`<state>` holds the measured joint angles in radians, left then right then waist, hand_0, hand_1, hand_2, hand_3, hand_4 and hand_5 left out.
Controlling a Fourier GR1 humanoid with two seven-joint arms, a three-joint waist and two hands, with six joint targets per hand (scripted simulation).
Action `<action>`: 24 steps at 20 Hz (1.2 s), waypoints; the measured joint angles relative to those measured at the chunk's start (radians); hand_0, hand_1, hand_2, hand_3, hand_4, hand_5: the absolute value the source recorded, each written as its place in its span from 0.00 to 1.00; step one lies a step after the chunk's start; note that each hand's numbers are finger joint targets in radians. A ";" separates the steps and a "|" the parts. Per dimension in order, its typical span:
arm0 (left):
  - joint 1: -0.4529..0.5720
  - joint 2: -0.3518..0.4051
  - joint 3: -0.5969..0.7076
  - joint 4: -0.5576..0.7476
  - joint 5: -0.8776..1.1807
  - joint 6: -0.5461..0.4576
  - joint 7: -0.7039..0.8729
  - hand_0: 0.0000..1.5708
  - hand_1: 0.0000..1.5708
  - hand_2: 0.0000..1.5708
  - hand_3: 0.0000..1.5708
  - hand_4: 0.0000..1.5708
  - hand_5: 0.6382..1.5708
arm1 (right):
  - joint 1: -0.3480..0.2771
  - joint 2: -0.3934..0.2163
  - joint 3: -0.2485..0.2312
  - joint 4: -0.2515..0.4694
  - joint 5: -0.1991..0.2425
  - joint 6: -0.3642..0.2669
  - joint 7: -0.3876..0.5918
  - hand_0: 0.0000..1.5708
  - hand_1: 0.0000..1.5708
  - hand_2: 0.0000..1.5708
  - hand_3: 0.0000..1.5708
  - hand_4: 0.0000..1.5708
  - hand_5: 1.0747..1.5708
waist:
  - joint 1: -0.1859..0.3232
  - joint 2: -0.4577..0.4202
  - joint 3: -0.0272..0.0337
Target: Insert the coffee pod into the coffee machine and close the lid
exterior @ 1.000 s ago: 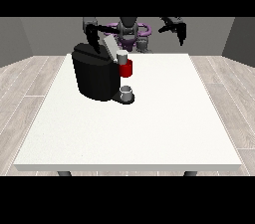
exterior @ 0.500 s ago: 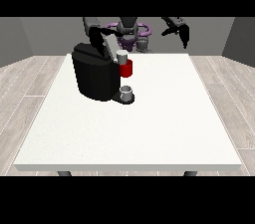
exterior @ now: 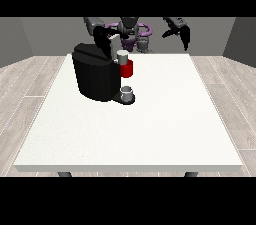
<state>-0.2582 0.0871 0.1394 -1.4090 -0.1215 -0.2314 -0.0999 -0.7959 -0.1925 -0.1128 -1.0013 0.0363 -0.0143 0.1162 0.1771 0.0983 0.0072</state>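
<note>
The black coffee machine (exterior: 95, 76) stands on the left half of the white table (exterior: 150, 129). A red holder (exterior: 128, 69) juts from its front, and a small pale grey pod (exterior: 121, 57) sits on top of that holder. Below it a grey cup (exterior: 127, 94) rests on the machine's base. The hand at the view's left (exterior: 103, 40) hovers at the machine's top rear edge, just left of the pod; its contact with the lid is not discernible. The hand at the view's right (exterior: 180, 31) is raised beyond the table's far edge, fingers hanging relaxed, holding nothing.
The robot's torso (exterior: 131, 33) stands behind the far table edge. Wooden floor surrounds the table. White tabletop stretches in front of and to the right of the machine.
The hand at the view's right has drifted a little further right. The hand at the view's left has settled slightly lower onto the machine's top. The machine, pod and cup have stayed put.
</note>
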 measured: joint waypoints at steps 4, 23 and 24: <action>-0.001 0.001 -0.008 0.009 0.002 -0.010 0.005 0.00 0.00 0.00 0.00 0.21 1.00 | -0.037 0.001 0.009 0.002 0.015 -0.012 0.039 0.00 0.00 0.00 0.00 0.00 1.00 | 0.018 -0.002 0.0025; -0.108 -0.004 -0.050 0.020 0.014 -0.056 -0.030 0.00 0.00 0.00 0.00 0.23 1.00 | -0.108 -0.120 0.008 -0.157 0.124 -0.084 0.373 0.00 0.00 0.00 0.00 0.03 1.00 | 0.165 0.102 0.0272; -0.117 -0.003 -0.051 0.021 0.016 -0.061 -0.029 0.00 0.00 0.00 0.00 0.25 1.00 | -0.125 -0.120 0.009 -0.168 0.125 -0.087 0.371 0.00 0.00 0.00 0.00 0.00 1.00 | 0.180 0.111 0.0256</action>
<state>-0.3754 0.0840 0.0884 -1.3882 -0.1051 -0.2924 -0.1289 -0.9206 -0.3128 -0.1039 -1.1696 0.1610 -0.1010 0.4876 0.3576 0.2095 0.0328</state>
